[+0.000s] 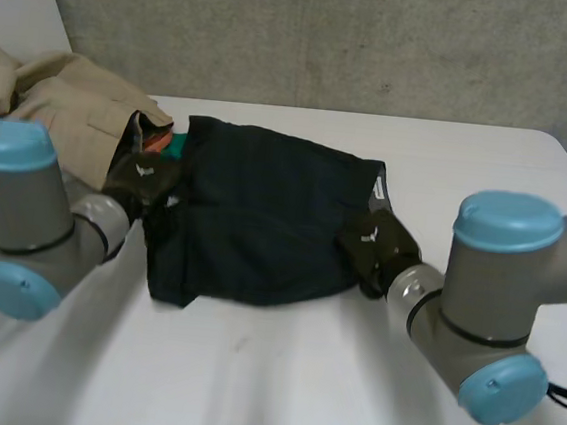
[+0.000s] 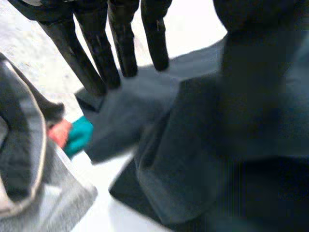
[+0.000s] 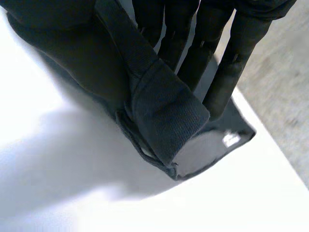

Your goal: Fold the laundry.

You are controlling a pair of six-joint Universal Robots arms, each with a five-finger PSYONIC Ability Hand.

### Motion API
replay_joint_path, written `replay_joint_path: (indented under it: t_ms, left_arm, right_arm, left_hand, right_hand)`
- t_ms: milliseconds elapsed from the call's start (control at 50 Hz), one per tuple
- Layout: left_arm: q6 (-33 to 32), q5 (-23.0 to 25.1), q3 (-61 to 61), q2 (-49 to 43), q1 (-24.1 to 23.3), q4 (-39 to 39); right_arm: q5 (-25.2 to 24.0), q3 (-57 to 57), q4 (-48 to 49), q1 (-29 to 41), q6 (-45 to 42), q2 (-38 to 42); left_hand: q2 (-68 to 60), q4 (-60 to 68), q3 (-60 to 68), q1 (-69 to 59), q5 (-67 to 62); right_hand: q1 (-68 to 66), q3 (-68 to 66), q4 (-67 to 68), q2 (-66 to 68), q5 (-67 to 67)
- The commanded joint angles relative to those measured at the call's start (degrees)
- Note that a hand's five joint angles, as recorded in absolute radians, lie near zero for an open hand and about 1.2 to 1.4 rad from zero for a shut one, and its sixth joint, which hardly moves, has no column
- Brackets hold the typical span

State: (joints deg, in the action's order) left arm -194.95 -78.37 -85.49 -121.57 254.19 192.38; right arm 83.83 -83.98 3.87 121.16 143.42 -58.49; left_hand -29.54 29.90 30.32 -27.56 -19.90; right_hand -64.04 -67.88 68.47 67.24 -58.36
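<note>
As a fold begins mid-desk (image 1: 277, 383), the right hand (image 3: 227, 72) pinches the dark garment's (image 1: 262, 231) right edge between thumb and straight fingers. The left hand (image 2: 96, 48) seems to pinch the left edge. Next, both probably must lift together. The white tag (image 3: 231, 140) is unreadable, and beige clothing (image 1: 63, 101) lies beyond.

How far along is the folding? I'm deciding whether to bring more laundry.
Early. Nothing looks neatly folded yet: the dark garment lies rumpled mid-table. In hand: the right hand pinches its right edge; the left hand is at its left edge. Left: folding it, then the beige garment heaped beside it.
</note>
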Motion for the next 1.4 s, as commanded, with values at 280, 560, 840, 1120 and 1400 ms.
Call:
replay_joint_path:
  t_ms: [280,560,840,1120,1400]
  left_arm:
    - [-6.32,-2.93,-25.6,27.7,-2.03,-8.16]
    - [-7.02,-7.49,-26.93,18.04,-8.97,-5.61]
    - [-9.3,-14.97,-21.74,10.21,-8.36,1.5]
    - [-19.24,-11.99,-21.56,6.43,-7.39,11.44]
    - [-9.48,-1.98,-29.47,36.65,-7.48,-11.12]
  right_arm:
    - [4.59,-3.47,-0.36,-0.66,6.17,-3.56]
    - [4.86,-4.08,-0.01,-0.75,6.0,-2.5]
    - [4.59,-4.61,-0.01,-0.84,5.82,-3.03]
    - [4.94,-4.7,-0.44,-1.01,5.82,-3.2]
    - [3.28,-8.56,-30.83,-5.84,-8.93,-18.84]
  left_hand:
    - [-2.35,1.99,1.56,-4.32,-1.99]
    - [4.17,-4.53,-4.95,2.19,4.53]
    - [-2.87,2.51,2.09,-4.85,-2.51]
    - [-50.46,50.1,49.68,-52.44,-50.1]
    - [-50.46,50.1,49.68,-52.44,-50.1]
  right_hand:
    - [-15.96,-12.12,11.53,12.76,-11.64]
    - [-15.96,-12.12,11.53,12.76,-11.64]
    - [-15.96,-12.12,11.53,12.76,-11.64]
    - [-15.96,-12.12,11.53,12.76,-11.64]
    - [-15.96,-12.12,11.53,12.76,-11.64]
